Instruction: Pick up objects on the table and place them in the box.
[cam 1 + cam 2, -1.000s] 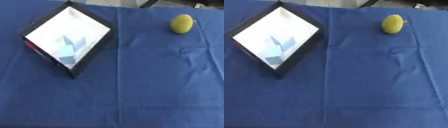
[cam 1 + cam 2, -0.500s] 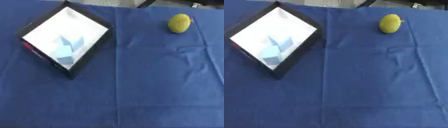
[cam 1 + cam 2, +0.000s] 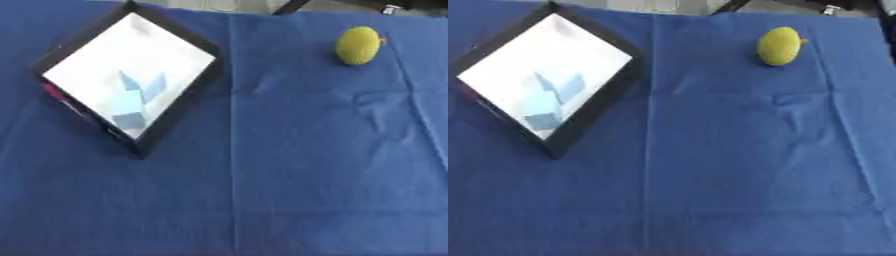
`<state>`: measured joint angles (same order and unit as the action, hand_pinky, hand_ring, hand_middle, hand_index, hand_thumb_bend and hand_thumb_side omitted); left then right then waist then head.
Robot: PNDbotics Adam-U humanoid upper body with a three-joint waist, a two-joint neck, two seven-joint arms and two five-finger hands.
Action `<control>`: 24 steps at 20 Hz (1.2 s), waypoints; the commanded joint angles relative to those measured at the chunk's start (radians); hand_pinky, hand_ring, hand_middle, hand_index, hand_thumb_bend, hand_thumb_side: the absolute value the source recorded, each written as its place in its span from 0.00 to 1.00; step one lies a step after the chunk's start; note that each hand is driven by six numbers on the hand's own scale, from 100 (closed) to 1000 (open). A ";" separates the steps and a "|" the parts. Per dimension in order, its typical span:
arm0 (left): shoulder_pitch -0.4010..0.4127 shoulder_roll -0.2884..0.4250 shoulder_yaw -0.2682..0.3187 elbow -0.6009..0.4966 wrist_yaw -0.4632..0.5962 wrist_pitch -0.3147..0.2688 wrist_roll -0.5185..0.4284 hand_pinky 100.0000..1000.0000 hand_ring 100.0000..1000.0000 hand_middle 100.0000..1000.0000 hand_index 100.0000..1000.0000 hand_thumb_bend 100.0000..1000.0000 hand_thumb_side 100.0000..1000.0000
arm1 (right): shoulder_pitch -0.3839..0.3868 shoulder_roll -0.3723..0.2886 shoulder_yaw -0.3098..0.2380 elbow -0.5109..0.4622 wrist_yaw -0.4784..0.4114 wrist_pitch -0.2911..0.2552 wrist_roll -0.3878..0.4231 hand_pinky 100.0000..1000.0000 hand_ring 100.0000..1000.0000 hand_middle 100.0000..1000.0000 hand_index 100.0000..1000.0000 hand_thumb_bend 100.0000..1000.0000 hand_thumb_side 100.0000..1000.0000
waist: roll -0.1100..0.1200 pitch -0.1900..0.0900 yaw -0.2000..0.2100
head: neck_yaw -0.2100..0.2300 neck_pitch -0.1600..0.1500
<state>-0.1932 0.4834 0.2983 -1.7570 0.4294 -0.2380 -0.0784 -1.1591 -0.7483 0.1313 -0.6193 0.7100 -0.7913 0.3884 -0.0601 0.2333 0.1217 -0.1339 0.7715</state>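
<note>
— What do we have in front of us?

— We look down on a worktop covered by a blue cloth (image 3: 289, 175), creased along a fold line that runs from the far edge toward us. Two things sit on it. At the far left is the box (image 3: 179, 120), black-walled, turned so that one corner points at us and it reads as a diamond. Its floor is white.

— Is anything in the box?

— We see a few pale blue shapes (image 3: 131, 100) lying on the white floor, near the corner closest to us. We cannot make out what they are. A thin strip of red shows along the box's outer left wall.

— And the thing to pick up?

— A yellow-green fruit (image 3: 779, 46), oval like a lemon, lies on the cloth at the far right. It is well apart from the box, with bare cloth between them, and nothing touches it. A small darker tip shows at its right end.

— What about our hands?

— We see only a bit of the right one, at the right edge of the right eye's view. No left hand and no fingers of the right hand enter either eye's view, so we cannot tell whether their fingers are spread, curled or holding anything.

— Anything beyond the cloth?

— Only a pale strip at the far edge with a couple of dark shapes, too unclear to name.
</note>
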 commanded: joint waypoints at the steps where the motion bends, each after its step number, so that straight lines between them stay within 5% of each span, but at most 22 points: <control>1: -0.006 0.025 0.003 -0.007 -0.007 -0.003 -0.007 0.64 1.00 0.91 0.68 0.00 0.57 | -0.003 -0.042 0.014 0.012 0.102 -0.116 0.013 1.00 0.96 0.84 0.93 0.30 0.68 | 0.014 -0.001 -0.003 | 0.003 -0.001; 4: -0.004 0.027 0.003 -0.006 -0.008 -0.007 -0.010 0.64 1.00 0.90 0.67 0.00 0.57 | 0.020 -0.055 0.024 0.029 0.169 -0.116 -0.071 1.00 0.96 0.84 0.96 0.39 0.71 | 0.013 -0.001 -0.006 | 0.006 -0.001; 15: 0.000 0.029 -0.001 0.002 -0.007 -0.015 -0.024 0.64 1.00 0.90 0.67 0.00 0.57 | 0.076 -0.072 0.070 0.053 0.348 -0.116 -0.264 1.00 0.97 0.84 0.96 0.38 0.72 | 0.021 -0.004 -0.013 | 0.014 -0.001; 24: -0.002 0.026 -0.006 0.007 -0.008 -0.021 -0.035 0.64 1.00 0.91 0.67 0.00 0.57 | 0.066 -0.060 0.044 0.120 0.495 -0.116 -0.398 1.00 0.97 0.85 0.97 0.39 0.72 | 0.026 0.007 -0.012 | 0.014 -0.001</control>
<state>-0.1877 0.4834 0.2891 -1.7391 0.4280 -0.2579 -0.1087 -1.0711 -0.7792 0.1878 -0.5040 1.1851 -0.9074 0.0104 -0.0512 0.2396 0.1102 -0.1212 0.7715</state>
